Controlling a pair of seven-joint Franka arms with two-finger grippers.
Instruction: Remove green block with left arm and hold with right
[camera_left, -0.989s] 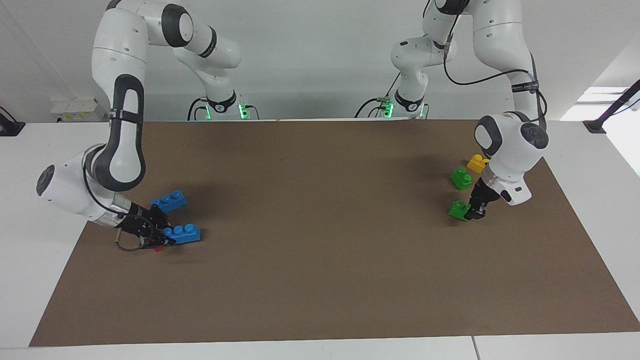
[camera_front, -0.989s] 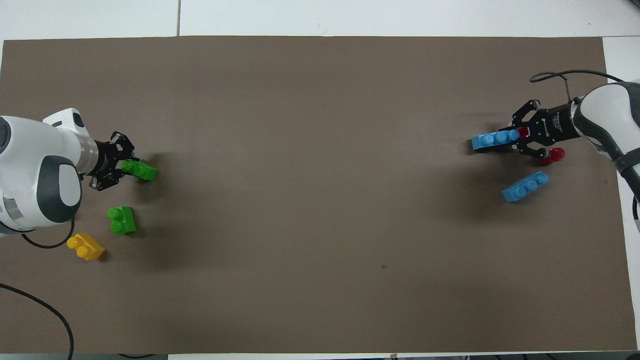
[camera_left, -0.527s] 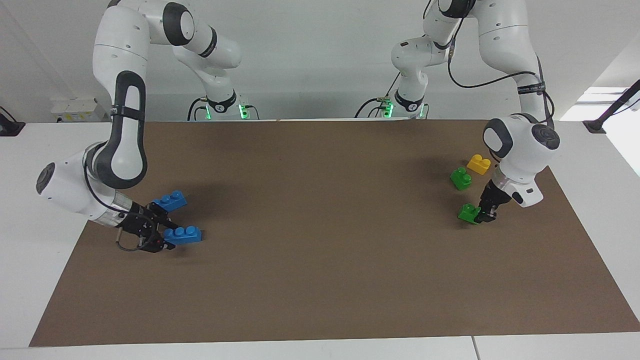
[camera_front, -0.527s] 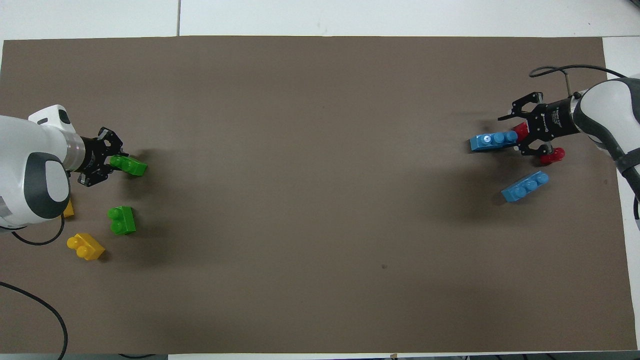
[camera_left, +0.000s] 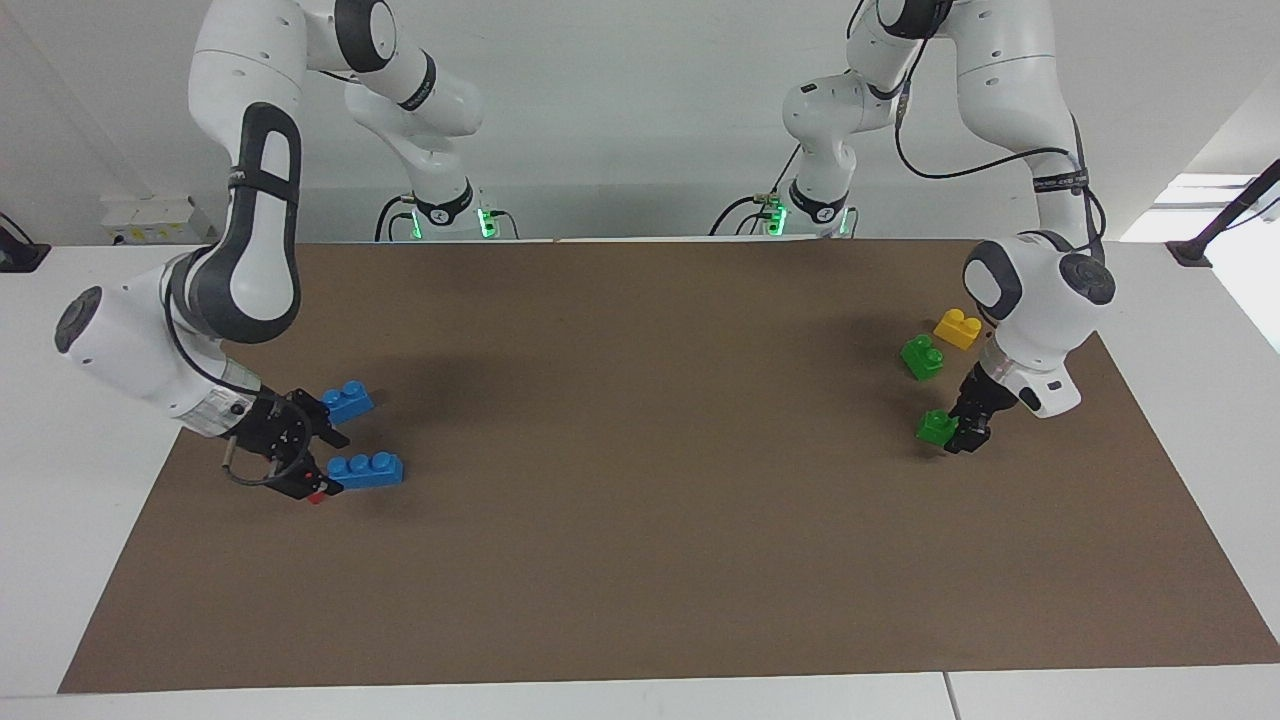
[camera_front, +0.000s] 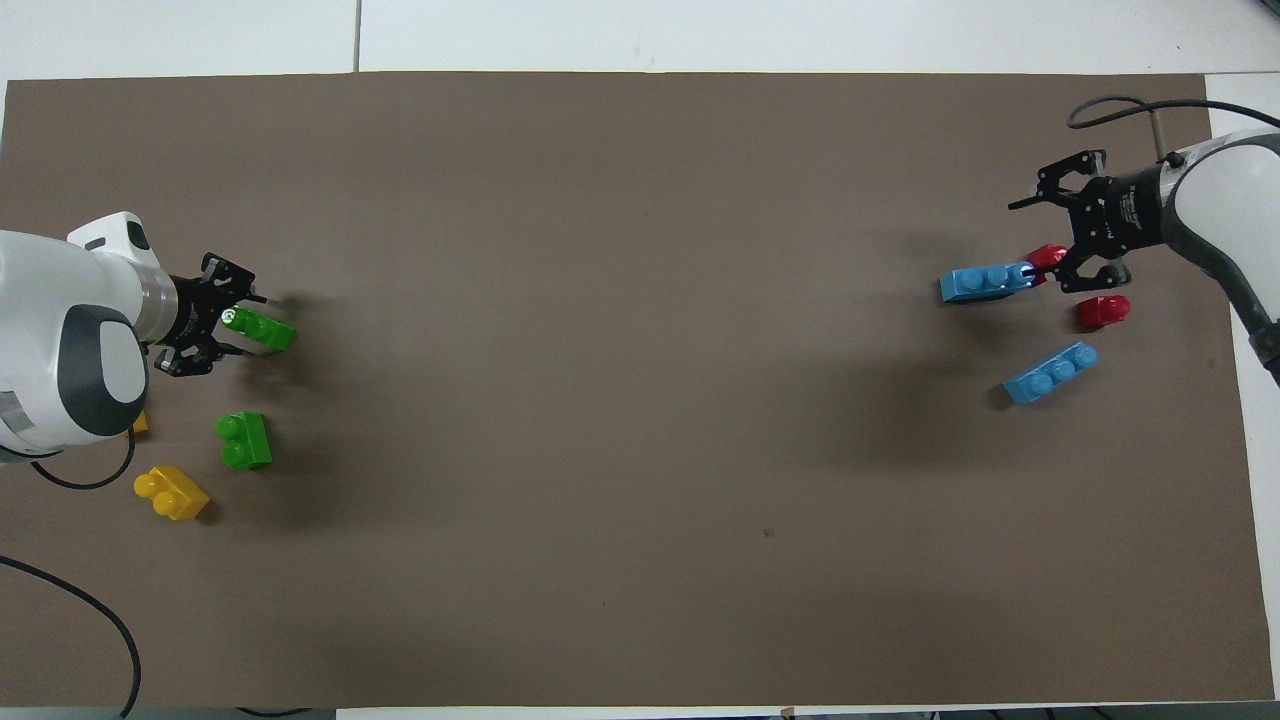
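The green block (camera_front: 262, 329) is lying on the bench between the left hand's (camera_front: 222, 326) spread fingers. The right hand (camera_front: 1062, 232) is standing open beside a blue brick (camera_front: 985, 282).

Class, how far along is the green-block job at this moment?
Done: the small green two-stud plastic brick lies on the mat. In hand: left tool open around its end. Left: right tool, open beside the blue three-stud brick, holds nothing yet.

Eight bricks (camera_front: 243, 440) (two per colour)
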